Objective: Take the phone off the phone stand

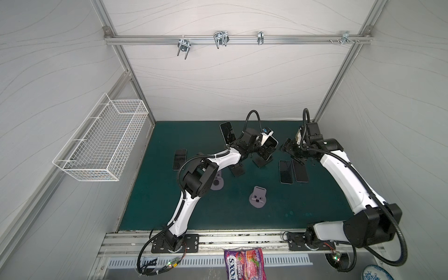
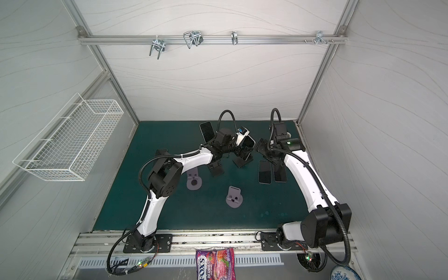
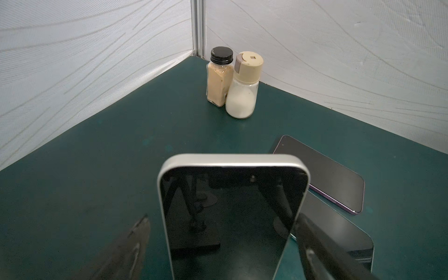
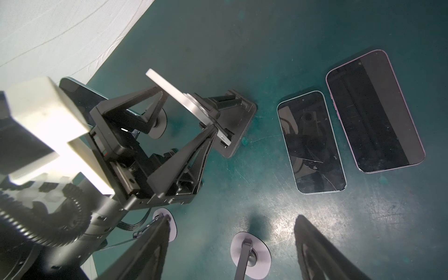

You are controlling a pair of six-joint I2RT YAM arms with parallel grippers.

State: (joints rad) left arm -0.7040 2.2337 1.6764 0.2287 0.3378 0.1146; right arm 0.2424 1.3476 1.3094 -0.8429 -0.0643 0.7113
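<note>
A silver-edged phone [image 3: 232,218], its dark screen blank, leans back upright in a black folding phone stand [image 4: 242,121], at one o'clock from the green mat's [image 1: 194,206] centre.

The mat [image 1: 218,218] is dark teal. The walls [image 1: 218,84] are white with thin grey wavy lines. The basket [image 1: 101,143] is a white wire grid. The phone [image 3: 232,218] has a black screen and silver rim; its stand [image 4: 240,121] is black. The spare stands [image 1: 257,196] are grey or black. One flat phone [image 4: 374,111] is rimmed purple. The jars [image 3: 219,77] hold tan and white powder under black and cream caps. The bag [image 1: 243,264] is purple and pink; the plate [image 1: 374,274], blue on white.
</note>
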